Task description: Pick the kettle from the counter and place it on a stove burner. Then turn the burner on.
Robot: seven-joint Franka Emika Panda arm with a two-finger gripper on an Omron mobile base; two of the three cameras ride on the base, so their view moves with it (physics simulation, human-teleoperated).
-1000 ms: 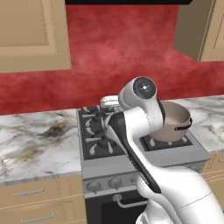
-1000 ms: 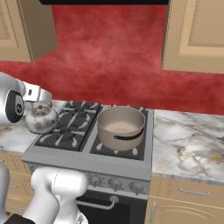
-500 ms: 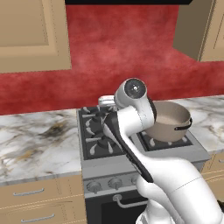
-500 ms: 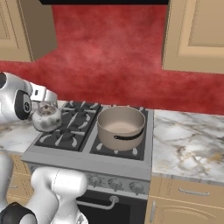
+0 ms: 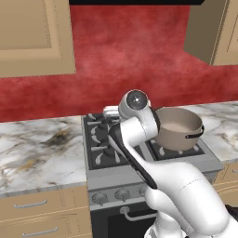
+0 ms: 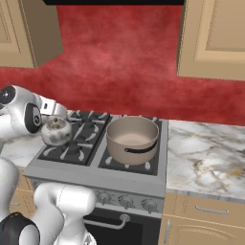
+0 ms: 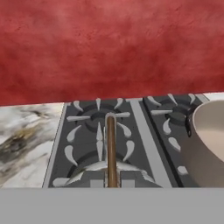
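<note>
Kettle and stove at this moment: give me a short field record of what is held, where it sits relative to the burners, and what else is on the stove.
kettle: held up over the left side of the stove, above the grates
gripper: shut on the kettle's thin handle
stove burner: left rear one bare, straight ahead in the hand view
pot: large tan, on the right front burner
knobs: row along the stove front, untouched
counter: marble, beside the stove

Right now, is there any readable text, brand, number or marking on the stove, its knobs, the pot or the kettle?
None: no text anywhere in these views.
Stove knobs: no readable markings.
Pot: plain, no label.
Kettle: plain, no brand.
</note>
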